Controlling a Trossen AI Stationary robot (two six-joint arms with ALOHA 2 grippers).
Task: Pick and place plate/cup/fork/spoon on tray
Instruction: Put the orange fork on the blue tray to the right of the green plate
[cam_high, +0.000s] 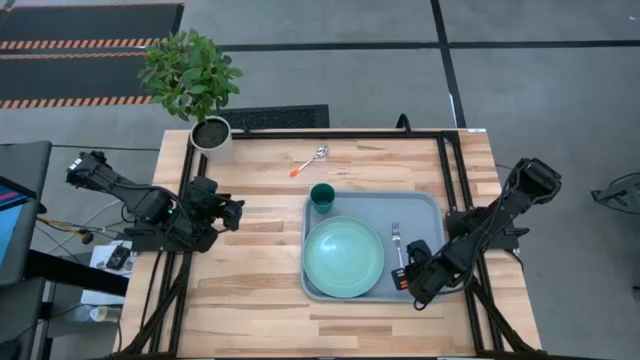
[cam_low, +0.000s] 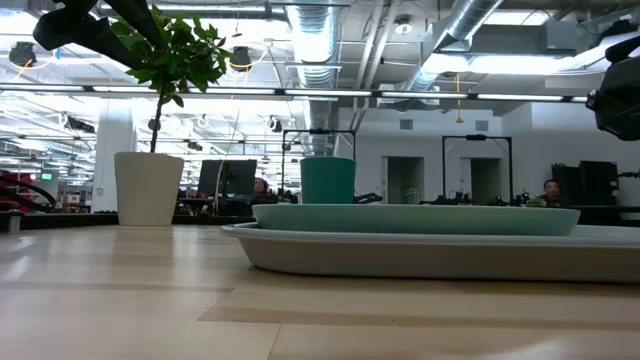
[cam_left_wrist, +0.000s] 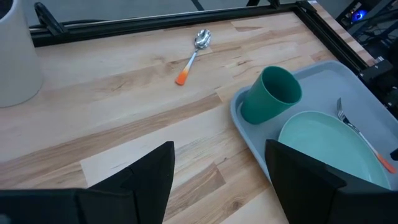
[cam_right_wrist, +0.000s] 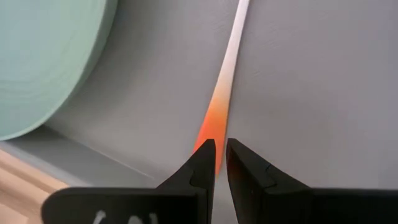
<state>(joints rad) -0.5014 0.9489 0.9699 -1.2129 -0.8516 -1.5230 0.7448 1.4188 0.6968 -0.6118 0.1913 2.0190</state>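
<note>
Right claw (cam_right_wrist: 217, 155) is just over fork (cam_right_wrist: 224, 93) — left wrist shows spoon (cam_left_wrist: 194, 50).

High view: straight down over whole table (cam_high: 260, 250), both arms in frame. Low view: at tabletop level, facing across tray (cam_low: 440, 255) rim into room. Left wrist view: angled down from mid-height, shares tray, plate (cam_left_wrist: 333, 146), cup (cam_left_wrist: 272, 94) with high view. Right wrist view: very close over tray floor; surface at corner probably table edge.
</note>
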